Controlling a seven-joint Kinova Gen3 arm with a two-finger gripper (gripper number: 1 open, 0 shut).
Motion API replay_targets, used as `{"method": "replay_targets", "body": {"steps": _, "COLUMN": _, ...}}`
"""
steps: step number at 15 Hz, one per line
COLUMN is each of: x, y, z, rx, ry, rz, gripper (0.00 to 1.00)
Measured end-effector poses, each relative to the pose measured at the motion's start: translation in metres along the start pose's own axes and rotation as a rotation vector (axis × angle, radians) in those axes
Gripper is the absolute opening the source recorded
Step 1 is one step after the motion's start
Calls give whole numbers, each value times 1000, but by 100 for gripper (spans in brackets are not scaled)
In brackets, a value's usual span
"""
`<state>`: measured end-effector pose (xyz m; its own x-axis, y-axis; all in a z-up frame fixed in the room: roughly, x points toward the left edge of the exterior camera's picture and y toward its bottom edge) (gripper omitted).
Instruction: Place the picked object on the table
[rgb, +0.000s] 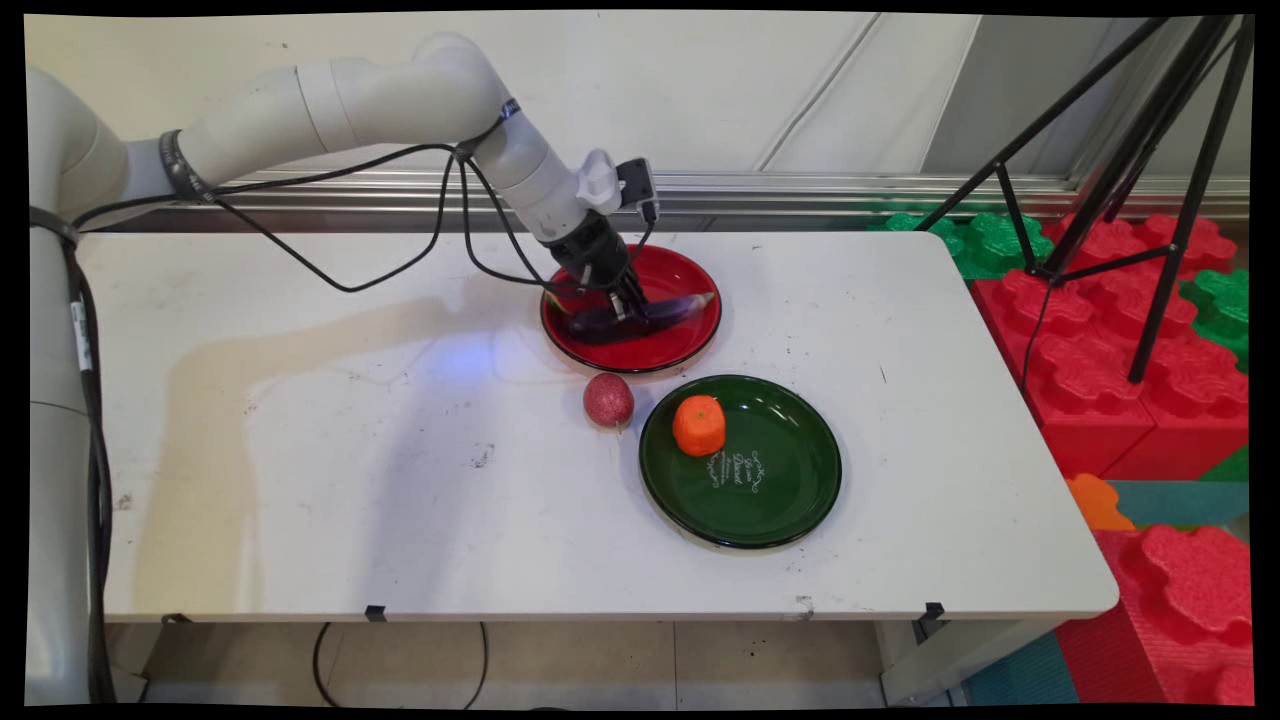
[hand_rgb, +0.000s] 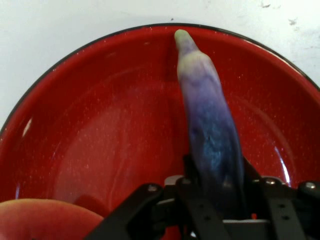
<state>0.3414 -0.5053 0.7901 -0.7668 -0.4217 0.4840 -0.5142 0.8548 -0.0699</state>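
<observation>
Fingers (hand_rgb: 192, 172) clamped on the purple eggplant (rgb: 650, 312), gripper (rgb: 628, 308) low over the red plate (rgb: 690, 340); the eggplant lies lengthwise, pale tip pointing right.

White table (rgb: 350, 500) w/ 3 things sitting directly on it: red plate (rgb: 690, 345) toward the back, green plate (rgb: 790, 500) just in front of the red plate & a bit right, and a small reddish round fruit (rgb: 608, 399) right beside the green plate's left rim.

Purple eggplant (rgb: 645, 314) on red plate (rgb: 690, 340) — orange fruit (rgb: 698, 425) on dark-green plate (rgb: 790, 490) with white lettering.
</observation>
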Motion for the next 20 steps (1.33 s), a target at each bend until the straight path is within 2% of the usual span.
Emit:
{"method": "replay_targets", "body": {"steps": 7, "x": -4, "y": 4, "z": -25, "rx": -2, "ry": 46, "rz": -5, "gripper": 0}}
{"method": "replay_targets", "body": {"steps": 13, "x": -13, "y": 13, "z": -63, "rx": 3, "ry": 93, "rz": 5, "gripper": 0}}
{"method": "replay_targets", "body": {"steps": 20, "x": -36, "y": 25, "z": -117, "rx": 14, "ry": 136, "rz": -7, "gripper": 0}}
